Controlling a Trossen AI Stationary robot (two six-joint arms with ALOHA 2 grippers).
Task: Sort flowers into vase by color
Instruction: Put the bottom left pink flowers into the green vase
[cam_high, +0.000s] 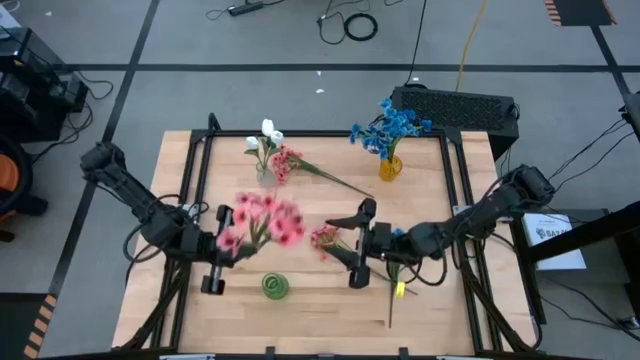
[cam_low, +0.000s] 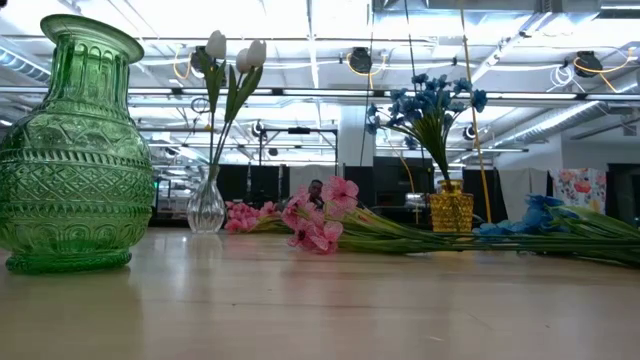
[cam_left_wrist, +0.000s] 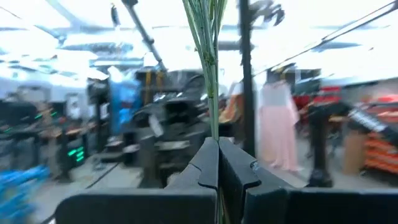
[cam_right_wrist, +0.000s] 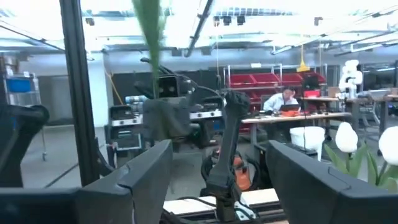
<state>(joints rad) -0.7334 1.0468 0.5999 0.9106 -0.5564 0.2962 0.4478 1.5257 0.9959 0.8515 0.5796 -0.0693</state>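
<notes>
My left gripper (cam_high: 232, 248) is shut on a bunch of pink flowers (cam_high: 262, 220), lifted over the table's left middle, behind the green vase (cam_high: 275, 287). My right gripper (cam_high: 340, 240) is open and empty; its fingers (cam_right_wrist: 143, 177) stand wide apart, above a pink sprig (cam_high: 325, 238) that lies on the table (cam_low: 320, 225). Another pink sprig (cam_high: 290, 165) lies beside the clear vase (cam_high: 265, 172), which holds white tulips (cam_high: 268, 132). A yellow vase (cam_high: 390, 168) holds blue flowers (cam_high: 392, 125). My left gripper pinches the bunch's thin green stems (cam_left_wrist: 213, 118) between its two shut fingers (cam_left_wrist: 205, 165). The fingers come level from the table's left and lie across the stems. The stems rise upright from the fingers, with the pink blossoms above, clear of the table.
A loose stem with a yellow bit (cam_high: 397, 290) lies near the front edge, right of the green vase (cam_low: 70, 150). Blue blossoms (cam_low: 540, 215) lie on the table at the right in the low view. A black frame (cam_high: 200, 170) borders the table.
</notes>
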